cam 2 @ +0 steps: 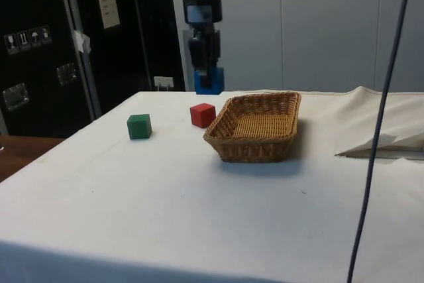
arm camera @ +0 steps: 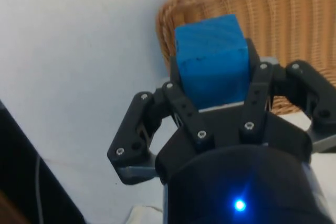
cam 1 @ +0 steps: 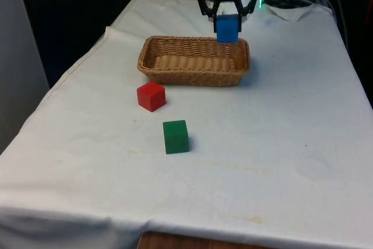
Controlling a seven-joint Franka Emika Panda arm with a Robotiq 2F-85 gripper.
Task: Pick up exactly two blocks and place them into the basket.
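Step in hand: first block in transit. The hand pinches the blue block, held in the air at the near rim of the basket, which looks empty as far as the views show. Next move calls for carrying the block inward over the basket's floor, then lowering and releasing. The red block and green block sit on the counter on the basket's near side, open room all round.

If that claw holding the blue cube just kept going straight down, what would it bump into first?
Most likely the basket: the gripper holds the blue block above its rim near one corner. Depth is unclear, so it could just miss onto the cloth.
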